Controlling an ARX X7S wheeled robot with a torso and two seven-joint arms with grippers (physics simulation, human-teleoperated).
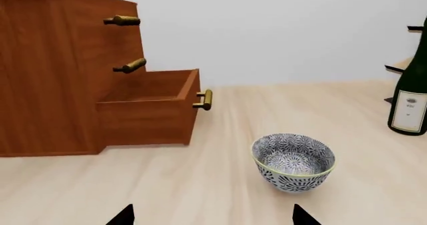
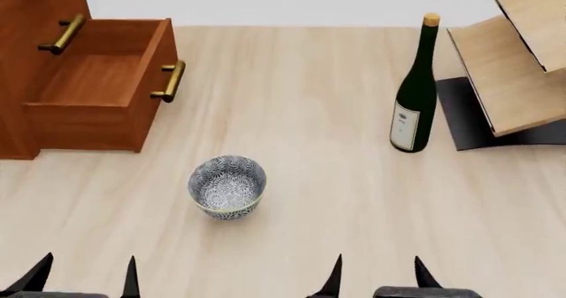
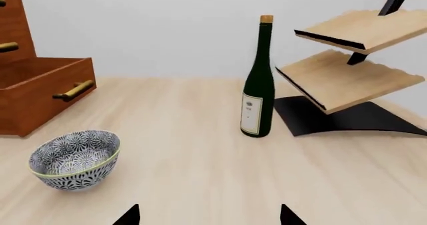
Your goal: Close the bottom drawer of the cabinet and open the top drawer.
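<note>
The reddish-brown cabinet (image 2: 26, 59) stands at the far left of the table. Its bottom drawer (image 2: 97, 93) is pulled out, empty inside, with a brass bar handle (image 2: 169, 81) on its front. The top drawer's handle (image 1: 122, 20) and the middle one (image 1: 131, 65) sit flush, both drawers shut. The cabinet also shows in the left wrist view (image 1: 60, 70) and the drawer in the right wrist view (image 3: 40, 92). My left gripper (image 2: 84, 277) and right gripper (image 2: 376, 275) are open and empty at the near edge, well short of the cabinet.
A patterned bowl (image 2: 227, 186) sits between my grippers and the open drawer. A dark green wine bottle (image 2: 415, 93) stands right of centre. A tilted wooden two-tier rack (image 2: 517, 59) on a black base is at the far right.
</note>
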